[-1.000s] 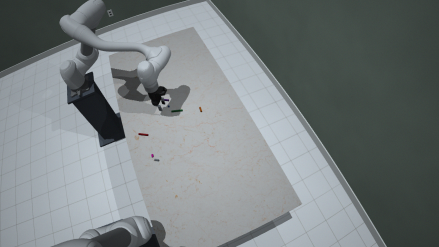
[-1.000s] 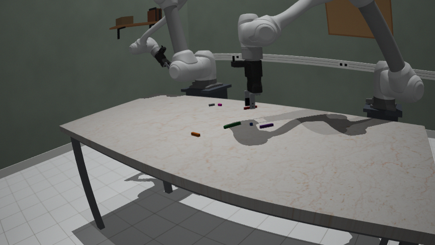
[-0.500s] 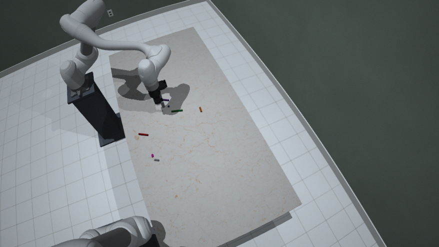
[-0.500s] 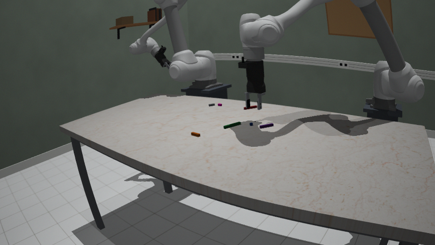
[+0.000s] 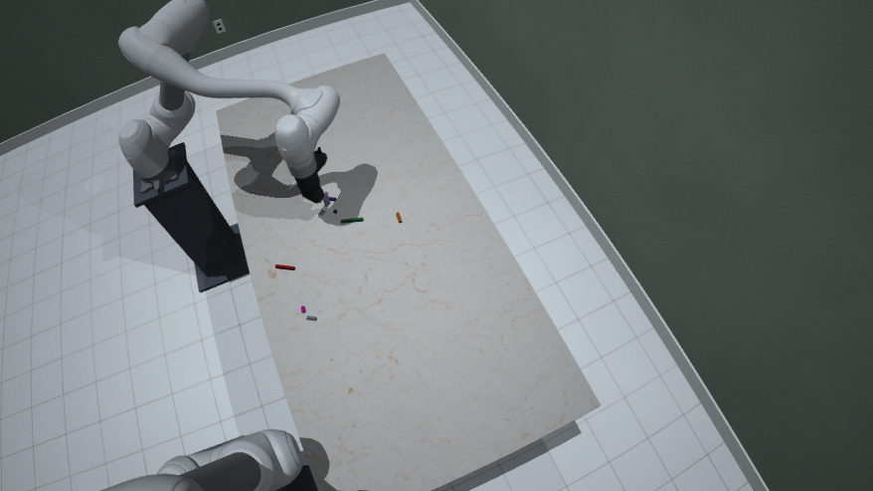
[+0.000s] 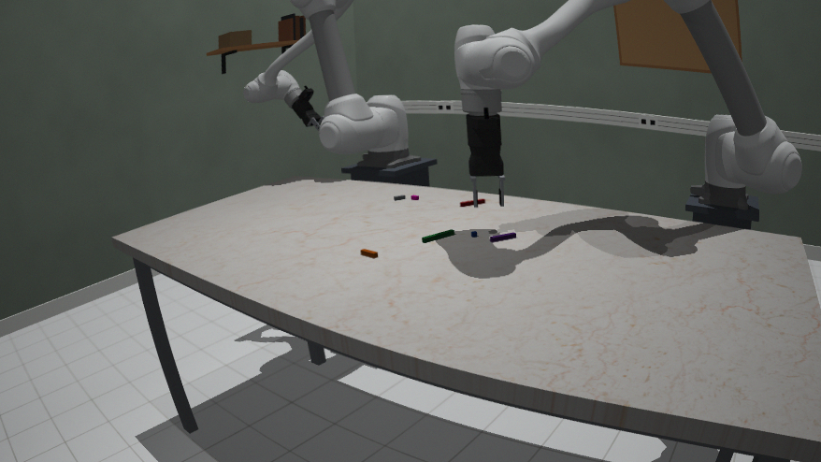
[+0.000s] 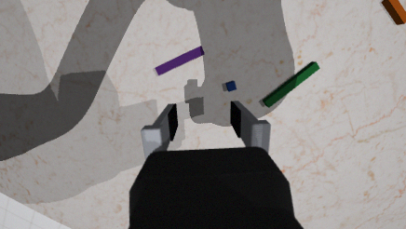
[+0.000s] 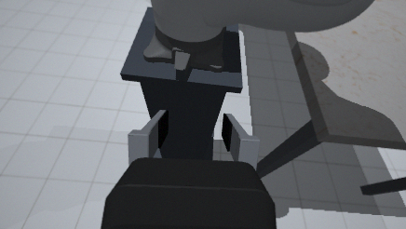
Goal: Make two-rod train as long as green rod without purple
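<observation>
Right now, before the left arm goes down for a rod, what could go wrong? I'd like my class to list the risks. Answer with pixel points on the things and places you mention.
The left gripper (image 6: 488, 205) (image 7: 203, 114) is open above the table. Two risks seem likely:
1. The blue rod (image 5: 335, 211) (image 6: 474, 234) (image 7: 231, 86) is tiny and lies between the green rod (image 5: 352, 220) (image 6: 438, 236) (image 7: 292, 85) and the purple rod (image 5: 332, 199) (image 6: 502, 237) (image 7: 181, 60), so open fingers might nudge a neighbour.
2. Shadow partly covers the green rod, which could blur its edges.

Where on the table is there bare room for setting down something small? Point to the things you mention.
Between the orange rod (image 5: 398, 217) (image 6: 368, 252) (image 7: 395, 11) and grey rod (image 5: 311, 318) (image 6: 399, 197). It is crowded around the blue rod (image 5: 335, 211) (image 6: 474, 234) (image 7: 231, 86), purple rod (image 5: 332, 199) (image 6: 502, 237) (image 7: 180, 60) and green rod (image 5: 352, 220) (image 6: 438, 236) (image 7: 293, 84), near the left pincer (image 5: 324, 206) (image 6: 489, 205) (image 7: 203, 114).
</observation>
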Robot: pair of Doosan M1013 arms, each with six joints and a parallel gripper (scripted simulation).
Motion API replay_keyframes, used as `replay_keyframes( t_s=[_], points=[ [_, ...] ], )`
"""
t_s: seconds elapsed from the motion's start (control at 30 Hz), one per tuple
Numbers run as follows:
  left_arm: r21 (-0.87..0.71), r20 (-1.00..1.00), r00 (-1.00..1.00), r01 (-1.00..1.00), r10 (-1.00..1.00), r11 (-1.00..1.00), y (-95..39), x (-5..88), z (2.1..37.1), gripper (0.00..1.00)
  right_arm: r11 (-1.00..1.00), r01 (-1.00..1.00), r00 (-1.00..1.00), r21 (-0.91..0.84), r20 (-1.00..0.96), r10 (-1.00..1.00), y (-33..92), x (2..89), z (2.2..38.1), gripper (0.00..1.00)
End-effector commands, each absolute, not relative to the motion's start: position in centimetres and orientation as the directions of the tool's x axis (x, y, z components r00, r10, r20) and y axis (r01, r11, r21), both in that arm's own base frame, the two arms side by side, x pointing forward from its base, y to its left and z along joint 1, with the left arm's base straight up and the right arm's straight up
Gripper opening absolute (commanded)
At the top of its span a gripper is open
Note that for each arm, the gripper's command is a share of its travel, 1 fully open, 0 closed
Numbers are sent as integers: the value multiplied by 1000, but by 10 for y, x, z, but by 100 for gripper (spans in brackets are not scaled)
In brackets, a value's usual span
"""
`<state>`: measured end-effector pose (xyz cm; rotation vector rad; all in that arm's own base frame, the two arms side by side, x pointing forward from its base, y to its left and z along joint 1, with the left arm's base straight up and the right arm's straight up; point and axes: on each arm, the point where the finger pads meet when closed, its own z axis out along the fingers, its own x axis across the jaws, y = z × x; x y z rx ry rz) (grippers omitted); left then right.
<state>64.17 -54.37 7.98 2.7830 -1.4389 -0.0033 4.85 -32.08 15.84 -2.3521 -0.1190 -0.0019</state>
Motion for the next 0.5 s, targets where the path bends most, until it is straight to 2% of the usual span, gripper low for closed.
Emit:
replay_keyframes(
  t_s=[0.0, 0.03, 0.2, 0.47],
  points=[
    [0, 2, 641, -767, -767, -641, -541, 642, 81, 100, -703, 87, 996, -706, 38, 85, -321, 49, 159, 100],
    [0, 2, 716, -698, -698, -716, -538, 641, 81, 100, -703, 87, 996, -706, 38, 85, -321, 49, 159, 100],
    [0, 2, 845, -535, -535, -845, -531, 638, 81, 100, -703, 87, 996, -706, 38, 85, -321, 49, 159, 100],
    [1, 2, 977, -212, -212, -977, -522, 633, 81, 100, -703, 87, 996, -706, 38, 85, -321, 49, 159, 100]
  ],
)
